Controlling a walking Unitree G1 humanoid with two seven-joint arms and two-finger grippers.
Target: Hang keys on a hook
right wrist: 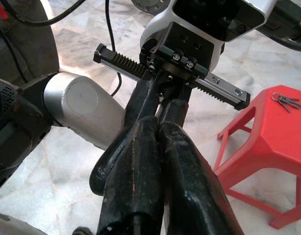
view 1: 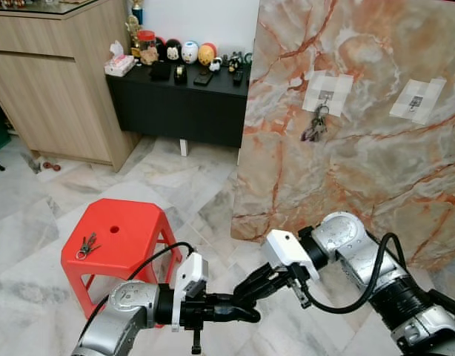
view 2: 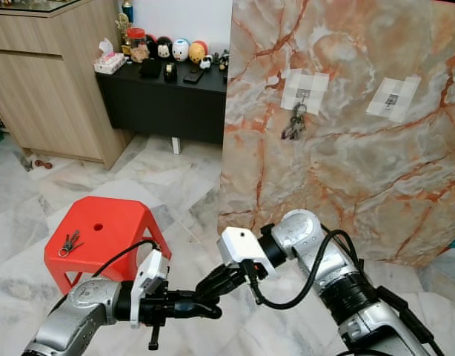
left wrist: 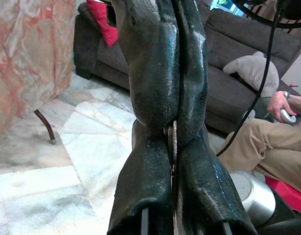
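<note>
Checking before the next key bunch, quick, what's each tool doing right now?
Left tool: shut, holding nothing that can be made out.
Right tool: shut, holding nothing, crossing the left one.

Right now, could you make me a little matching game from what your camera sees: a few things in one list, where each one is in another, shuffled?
Things:
1. bunch of keys
2. loose keys
3. tissue box
4. empty hook

Places:
A. on the red stool
B. on the black cabinet
C. hanging on the marble panel's left hook
D. taped to the panel's right side

Pairs: 1-C, 2-A, 3-B, 4-D
</note>
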